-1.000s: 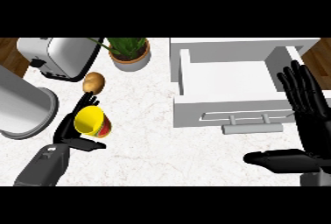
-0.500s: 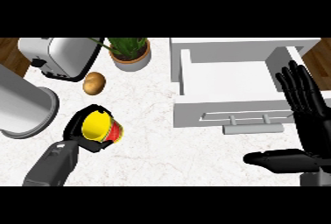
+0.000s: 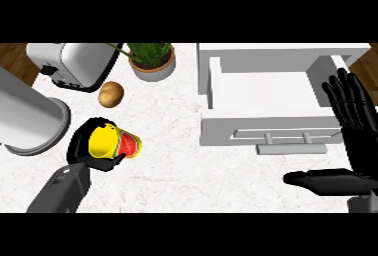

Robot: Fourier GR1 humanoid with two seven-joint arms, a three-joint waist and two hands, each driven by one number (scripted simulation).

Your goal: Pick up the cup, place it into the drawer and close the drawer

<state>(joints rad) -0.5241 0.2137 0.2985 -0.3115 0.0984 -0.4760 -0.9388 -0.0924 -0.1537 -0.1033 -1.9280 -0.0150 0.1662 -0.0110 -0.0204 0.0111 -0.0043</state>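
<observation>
Your left hand [image 3: 100, 159] is curling round the yellow-and-red cup [image 3: 114, 142], tilted above the white marbled counter [image 3: 177, 150]. The drawer [image 3: 269, 97] is sitting open at right. Your right hand [image 3: 354, 125] is resting beside it, fingers straight. Toaster [image 3: 70, 65], potted plant [image 3: 151, 57], potato [image 3: 111, 93] are sitting behind; wood floor [image 3: 15, 57] is showing at the corners.
</observation>
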